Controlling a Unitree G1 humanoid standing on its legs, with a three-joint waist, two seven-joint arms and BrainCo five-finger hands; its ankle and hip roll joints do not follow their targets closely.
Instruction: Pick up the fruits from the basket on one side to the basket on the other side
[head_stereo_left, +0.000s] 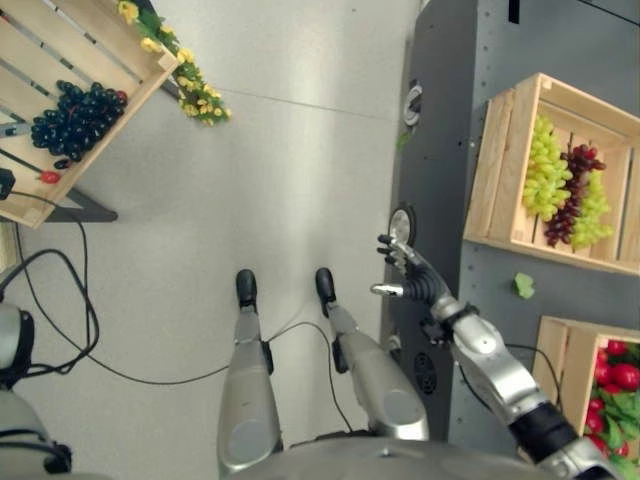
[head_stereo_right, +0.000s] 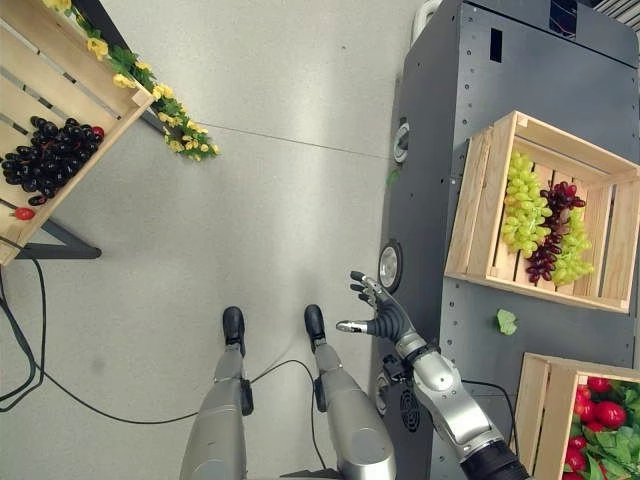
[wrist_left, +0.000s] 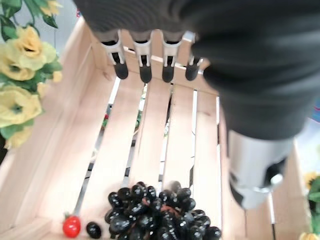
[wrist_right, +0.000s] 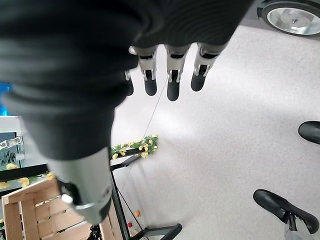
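Right wrist view is showing my right hand (wrist_right: 167, 75) hanging over the grey floor (wrist_right: 225, 150) with its fingers (wrist_right: 171, 80) straight and relaxed, the thumb apart, holding nothing and touching nothing. In the head views that hand (head_stereo_right: 380, 318) is hovering in the air beside the dark grey cabinet (head_stereo_right: 520, 110), well short of the wooden crate (head_stereo_right: 470, 215) mounted on it, where green grape bunches (head_stereo_right: 522, 205) and a dark red bunch (head_stereo_right: 553, 225) are lying. My left hand (wrist_left: 150, 60) is reaching over the other slatted wooden crate (wrist_left: 165, 145), fingers likewise straight and spread, gripping nothing; below them a cluster of black grapes (wrist_left: 160, 212) is resting, with a small red fruit (wrist_left: 71, 226) and one loose black grape (wrist_left: 93, 229) just beside it. Yellow flowers (head_stereo_left: 190, 80) are trimming that crate's edge. A second crate of red fruit (head_stereo_left: 615, 375) is sitting lower on the cabinet. I am judging this as the stretch between transfers: both hands are empty. The next move is calling for the right hand to travel toward the grape crate, lower onto a bunch and curl round it.
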